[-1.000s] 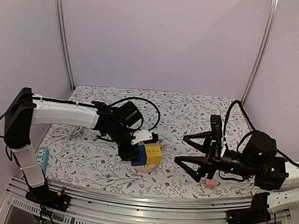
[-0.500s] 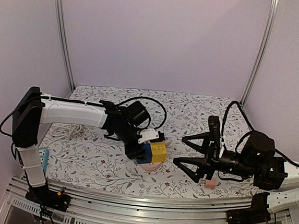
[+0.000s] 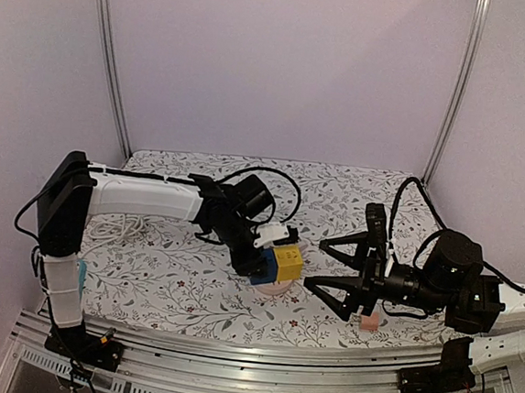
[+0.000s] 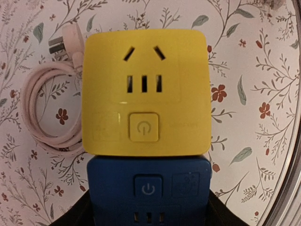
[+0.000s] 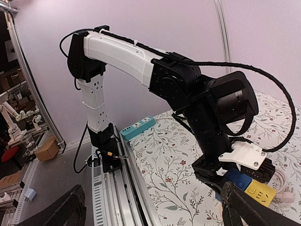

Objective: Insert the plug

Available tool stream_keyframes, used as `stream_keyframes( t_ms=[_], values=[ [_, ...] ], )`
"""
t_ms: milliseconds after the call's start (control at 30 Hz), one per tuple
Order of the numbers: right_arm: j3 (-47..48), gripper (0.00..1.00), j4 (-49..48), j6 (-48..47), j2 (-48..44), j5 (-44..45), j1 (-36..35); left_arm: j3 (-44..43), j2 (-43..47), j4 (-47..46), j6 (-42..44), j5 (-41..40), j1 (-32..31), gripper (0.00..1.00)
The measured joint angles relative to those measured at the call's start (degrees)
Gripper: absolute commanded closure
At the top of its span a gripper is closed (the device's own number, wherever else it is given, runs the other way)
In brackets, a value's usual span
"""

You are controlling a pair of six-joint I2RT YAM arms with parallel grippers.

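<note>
Mostly matte plastics on a floral-print cloth surface (image 3: 190,291). Far left of the cube socket (image 3: 278,262): a long teal power strip (image 3: 75,277), then a loose white cord (image 3: 117,230). Left claw (image 3: 258,268) is clamped on the cube socket's blue half. The yellow half is smooth and round-cornered, with slots and a square power button. Beneath and beside the cube socket a pale pink cord (image 4: 40,113) lies coiled flat, its metal-pinned plug (image 4: 63,40) resting on the surface, unheld. Right of the cube socket, right claw (image 3: 314,263) gapes wide, holding nothing. A small pink block (image 3: 369,322) sits beyond.
</note>
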State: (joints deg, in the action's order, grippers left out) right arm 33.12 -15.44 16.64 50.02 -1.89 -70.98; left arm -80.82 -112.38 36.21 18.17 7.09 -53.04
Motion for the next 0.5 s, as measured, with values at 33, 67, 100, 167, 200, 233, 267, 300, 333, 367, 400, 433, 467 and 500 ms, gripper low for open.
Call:
stream_keyframes(
  t_ms=[33, 67, 100, 167, 200, 233, 267, 300, 333, 367, 400, 433, 467, 500],
  values=[
    [0.0, 0.01, 0.0, 0.0, 0.0, 0.0, 0.0, -0.3, -0.2, 0.0, -0.2, 0.0, 0.0, 1.00],
    [0.0, 0.01, 0.0, 0.0, 0.0, 0.0, 0.0, -0.5, -0.4, 0.0, -0.3, 0.0, 0.0, 1.00],
    [0.0, 0.01, 0.0, 0.0, 0.0, 0.0, 0.0, -0.7, -0.5, 0.0, -0.5, 0.0, 0.0, 1.00],
    [0.0, 0.01, 0.0, 0.0, 0.0, 0.0, 0.0, -0.9, -0.7, 0.1, -0.5, 0.0, 0.0, 1.00],
    [0.0, 0.01, 0.0, 0.0, 0.0, 0.0, 0.0, -1.0, -0.8, 0.1, -0.6, 0.0, 0.0, 1.00],
    [0.0, 0.01, 0.0, 0.0, 0.0, 0.0, 0.0, -1.1, -0.9, 0.1, -0.7, 0.0, 0.0, 0.97],
    [0.0, 0.01, 0.0, 0.0, 0.0, 0.0, 0.0, -1.3, -0.9, 0.1, -0.8, 0.0, 0.0, 0.91],
    [0.0, 0.01, 0.0, 0.0, 0.0, 0.0, 0.0, -1.3, -1.0, 0.1, -0.9, 0.0, 0.0, 0.78],
    [0.0, 0.01, 0.0, 0.0, 0.0, 0.0, 0.0, -1.4, -1.0, 0.1, -0.9, 0.0, 0.0, 0.66],
    [0.0, 0.01, 0.0, 0.0, 0.0, 0.0, 0.0, -1.4, -1.0, 0.1, -1.0, 0.0, 0.0, 0.55],
    [0.0, 0.01, 0.0, 0.0, 0.0, 0.0, 0.0, -1.3, -0.9, 0.0, -1.2, -0.1, 0.0, 0.22],
    [0.0, 0.01, 0.0, 0.0, 0.0, 0.0, 0.0, -1.2, -0.8, -0.2, -1.3, -0.1, 0.0, 0.03],
    [0.0, 0.01, 0.0, 0.0, 0.0, 0.0, 0.0, -1.1, -0.7, -0.3, -1.4, -0.2, 0.0, 0.01],
    [0.0, 0.01, 0.0, 0.0, 0.0, 0.0, 0.0, -0.9, -0.6, -0.4, -1.6, -1.2, -0.1, 0.01]
  ],
)
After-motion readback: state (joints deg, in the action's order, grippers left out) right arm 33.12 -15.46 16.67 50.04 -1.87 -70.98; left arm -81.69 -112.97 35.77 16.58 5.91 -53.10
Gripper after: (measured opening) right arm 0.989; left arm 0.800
